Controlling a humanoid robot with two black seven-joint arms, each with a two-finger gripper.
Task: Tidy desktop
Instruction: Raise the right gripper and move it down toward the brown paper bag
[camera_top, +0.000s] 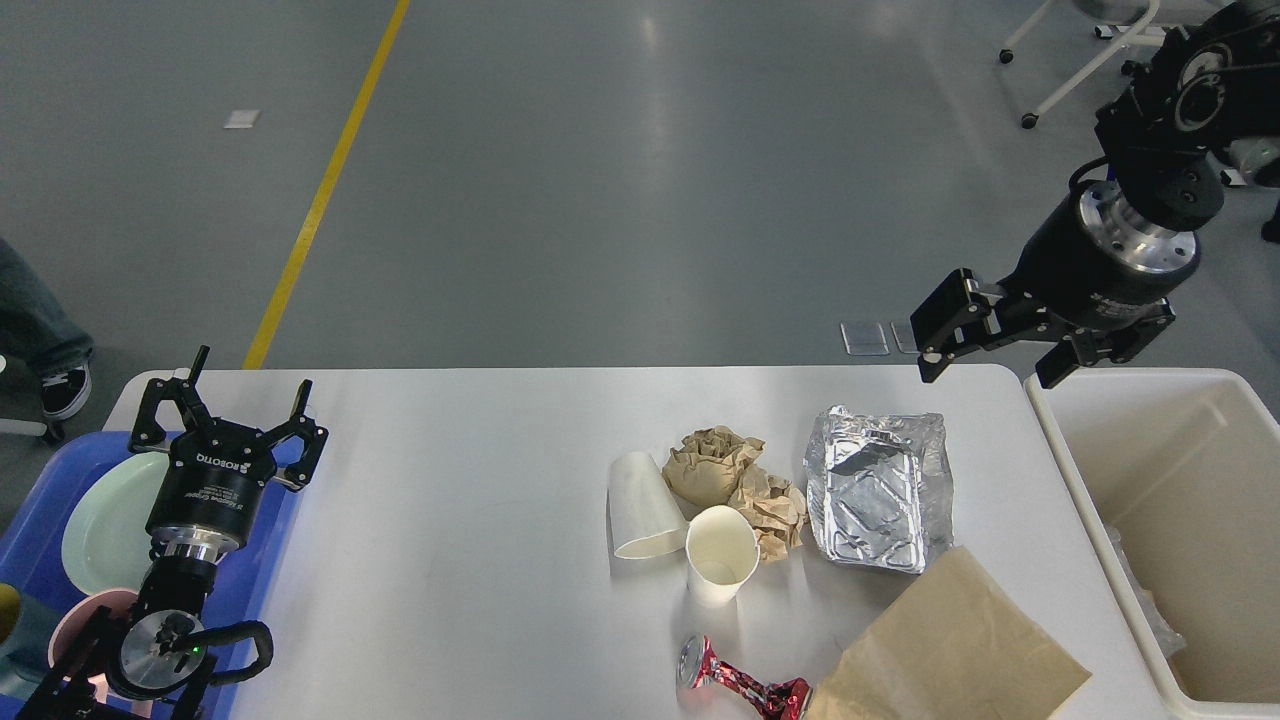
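Note:
The white desktop (460, 480) carries a cluster of litter right of centre: a crumpled foil tray (878, 490), two balls of brown paper (735, 478), a tipped white paper cup (640, 505), an upright paper cup (720, 567), a crushed red can (740, 685) and a flat brown paper bag (945, 650). My right gripper (990, 368) hangs open and empty, fingers pointing down, over the desktop's far right corner high up beyond the foil tray. Open and empty too, my left gripper (228, 410) stands over the left end by the blue tray.
A blue tray (262, 560) at the left holds a pale green plate (105, 520) and a pink cup (80, 625). A cream bin (1180, 520) stands against the desktop's right edge. A wheeled chair (1090, 60) is far back right; a person's shoe (62, 388) shows at the left edge.

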